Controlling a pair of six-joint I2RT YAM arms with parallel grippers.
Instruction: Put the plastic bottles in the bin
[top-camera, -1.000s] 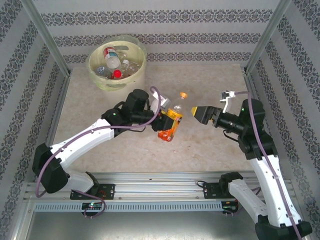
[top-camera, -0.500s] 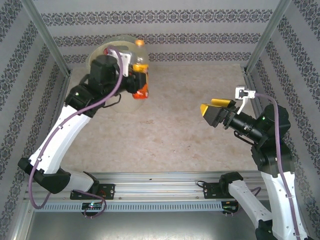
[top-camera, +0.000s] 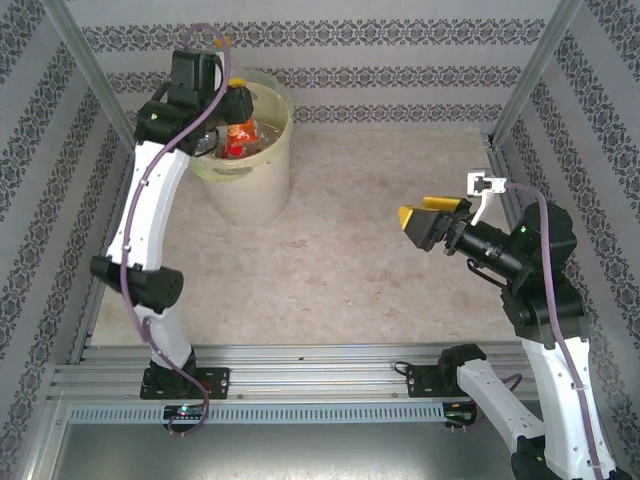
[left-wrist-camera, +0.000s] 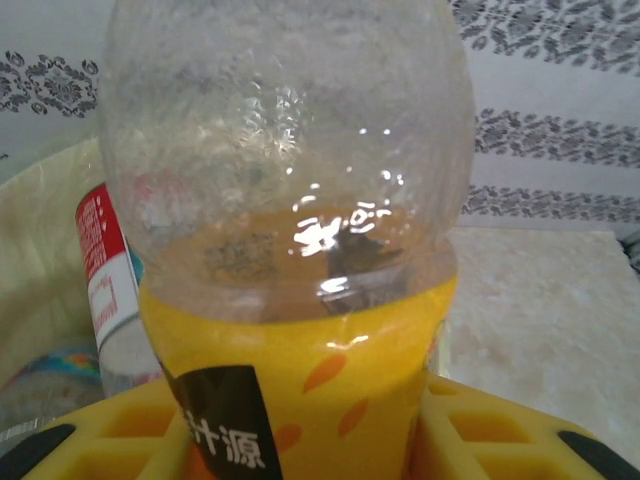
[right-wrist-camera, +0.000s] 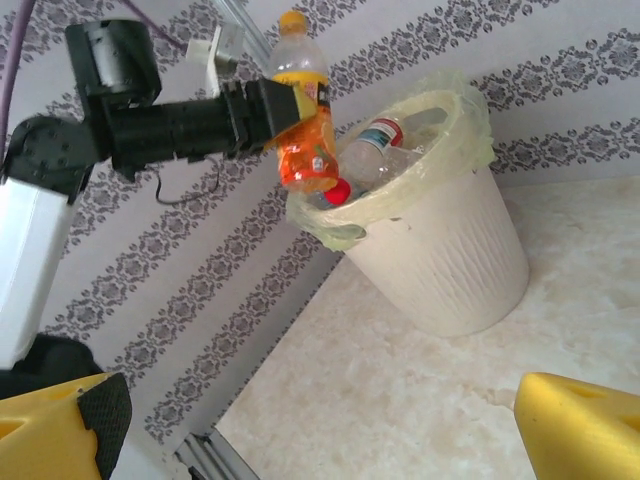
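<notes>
The left gripper (right-wrist-camera: 285, 100) has its fingers around the middle of an orange-labelled plastic bottle (right-wrist-camera: 312, 158), holding it cap upward just above the rim of the pale-yellow bin (right-wrist-camera: 450, 270). Other bottles (right-wrist-camera: 375, 140) are lying inside the lined bin. The right gripper (top-camera: 415, 228) is hanging wide open and empty above the surface (top-camera: 350, 270), well apart from the bin.

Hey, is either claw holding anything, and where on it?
The left claw grips a clear plastic bottle with an orange label around its labelled middle, cap up. The right claw is open and empty.
</notes>
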